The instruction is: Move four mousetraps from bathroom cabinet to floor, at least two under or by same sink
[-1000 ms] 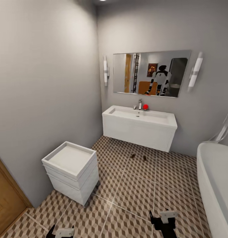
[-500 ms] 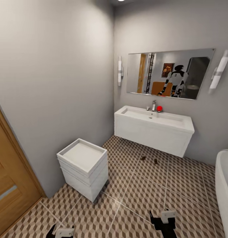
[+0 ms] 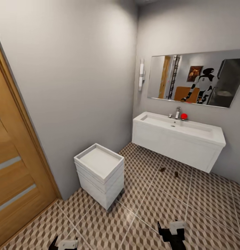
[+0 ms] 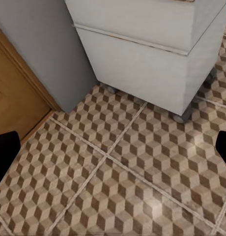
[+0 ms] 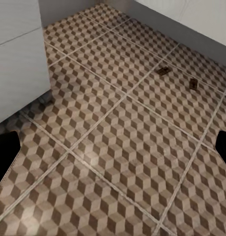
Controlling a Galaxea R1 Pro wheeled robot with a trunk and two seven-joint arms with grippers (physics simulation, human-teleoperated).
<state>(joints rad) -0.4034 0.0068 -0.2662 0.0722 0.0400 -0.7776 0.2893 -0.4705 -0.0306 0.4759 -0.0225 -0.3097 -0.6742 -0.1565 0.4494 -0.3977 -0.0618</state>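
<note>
Right wrist view: the right gripper point(image 5: 113, 147) is held spread and empty above the bathroom floor point(image 5: 118, 162), and the left gripper point(image 4: 113, 147) is likewise spread with nothing between its fingers. Well ahead of the right gripper, two mousetraps point(image 5: 163, 71) are seen lying just beside the bathroom sink point(image 3: 179, 133). Two more are judged outstanding, so the base should be turned toward the cabinet, the white drawer unit point(image 3: 99, 170) being cleared widely.

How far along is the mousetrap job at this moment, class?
Done: two mousetraps lie on the tiled floor just in front of the sink. In hand: nothing; the left gripper and right gripper are open and empty. Left: two more traps, which these pictures do not show, must join them on this floor.
</note>
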